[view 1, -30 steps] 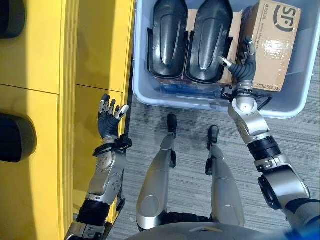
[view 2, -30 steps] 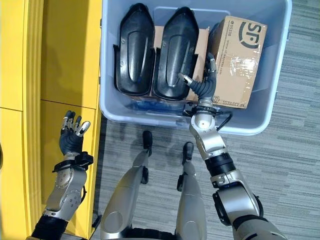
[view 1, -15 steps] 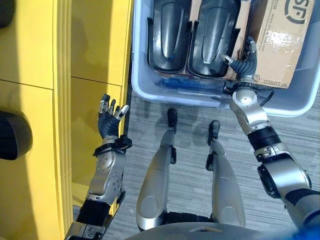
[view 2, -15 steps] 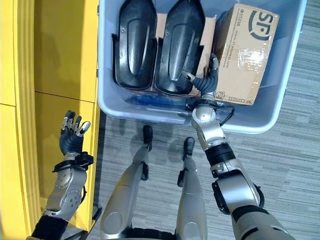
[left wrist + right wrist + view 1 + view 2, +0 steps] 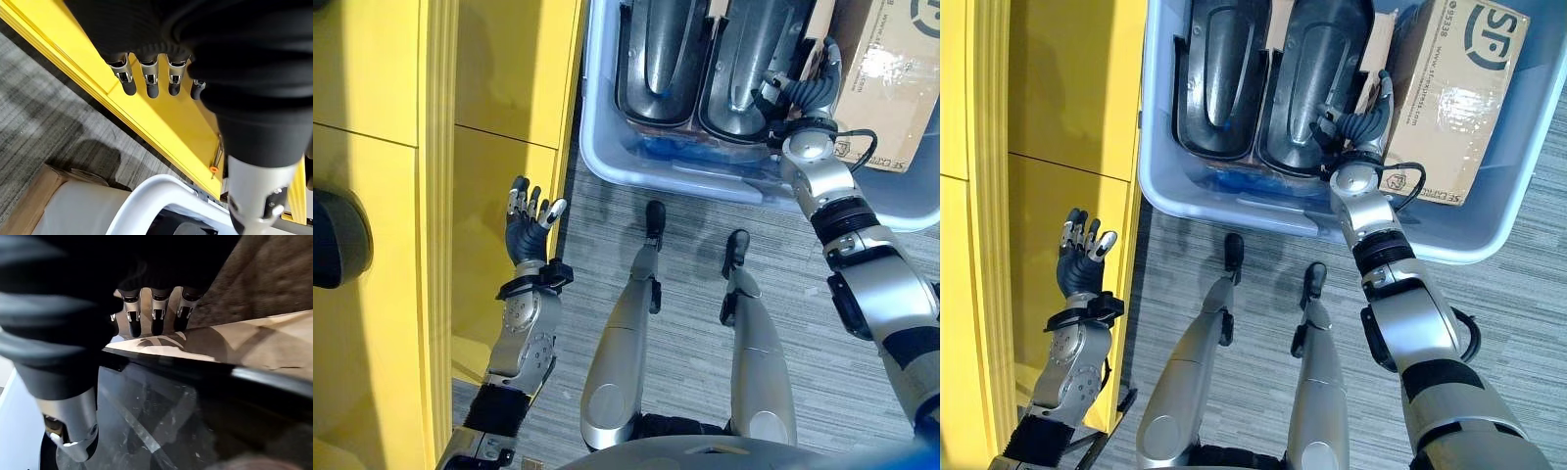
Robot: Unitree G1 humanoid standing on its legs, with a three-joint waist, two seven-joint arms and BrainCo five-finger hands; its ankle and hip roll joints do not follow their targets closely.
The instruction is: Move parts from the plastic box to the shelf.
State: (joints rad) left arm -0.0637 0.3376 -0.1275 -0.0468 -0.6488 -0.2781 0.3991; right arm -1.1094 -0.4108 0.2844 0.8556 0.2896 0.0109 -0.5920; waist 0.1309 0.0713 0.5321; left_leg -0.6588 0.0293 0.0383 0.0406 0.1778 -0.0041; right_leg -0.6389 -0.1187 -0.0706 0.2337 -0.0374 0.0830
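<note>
A pale blue plastic box (image 5: 680,181) on the floor holds two black moulded parts, one on the left (image 5: 664,49) and one on the right (image 5: 739,59), with a brown cardboard box (image 5: 1459,88) beside them. My right hand (image 5: 1361,122) is inside the box at the right part's right rim. Its straight fingers (image 5: 154,316) lie past the rim on the cardboard side and its thumb (image 5: 71,438) is over the glossy black part (image 5: 161,421). My left hand (image 5: 527,230) is held open next to the yellow shelf (image 5: 499,98), holding nothing.
Another black part (image 5: 337,240) lies on the yellow shelf at the far left. Grey carpet floor (image 5: 862,411) runs between shelf and box. Brown cardboard lies under the black parts in the box.
My right hand has reached deeper into the box, down at the right black part's rim. The view has shifted. My left hand has stayed in place.
</note>
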